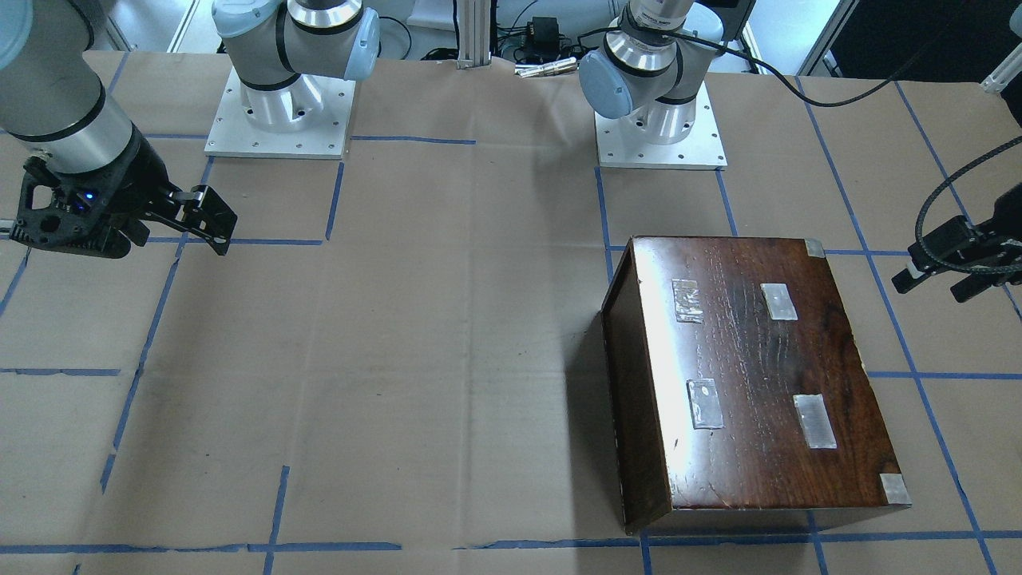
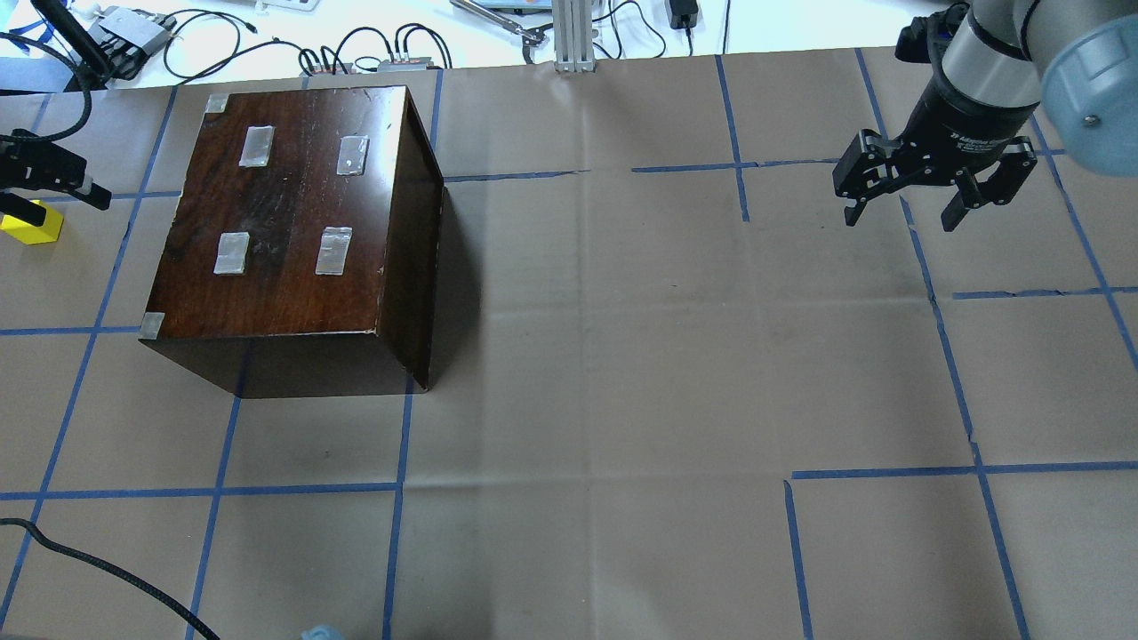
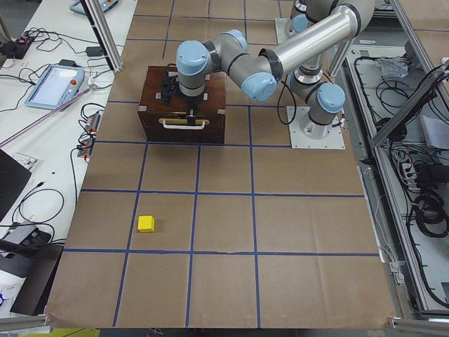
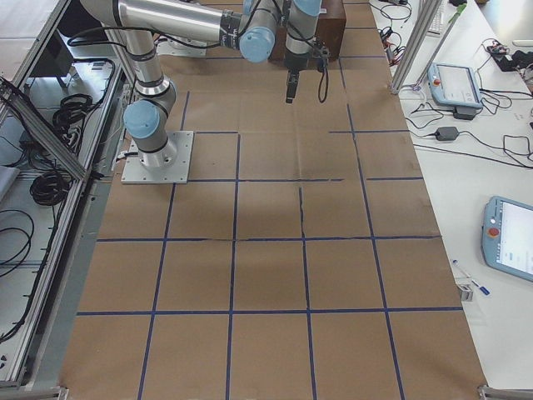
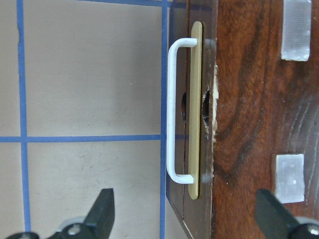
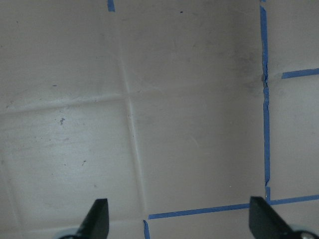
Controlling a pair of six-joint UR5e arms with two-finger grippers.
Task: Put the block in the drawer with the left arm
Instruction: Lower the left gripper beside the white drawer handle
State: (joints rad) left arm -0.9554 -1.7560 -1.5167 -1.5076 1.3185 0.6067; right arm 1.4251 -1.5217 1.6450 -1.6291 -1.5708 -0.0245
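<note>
The yellow block (image 2: 31, 222) lies on the paper near the table's left end, apart from the dark box (image 2: 293, 213); it also shows in the exterior left view (image 3: 146, 223). The drawer is shut in the box. Only its dark front board (image 5: 197, 99) with a white handle (image 5: 170, 112) shows, also in the exterior left view (image 3: 184, 125). My left gripper (image 5: 187, 219) is open and empty, held above the handle and the box's front edge. My right gripper (image 2: 902, 209) is open and empty over bare paper far to the right.
The dark glossy box (image 1: 758, 375) has tape patches on its top. Blue tape lines (image 2: 400, 489) grid the brown paper. Cables and devices (image 2: 373, 53) lie past the far edge. The two arm bases (image 1: 279, 112) stand at the robot's side.
</note>
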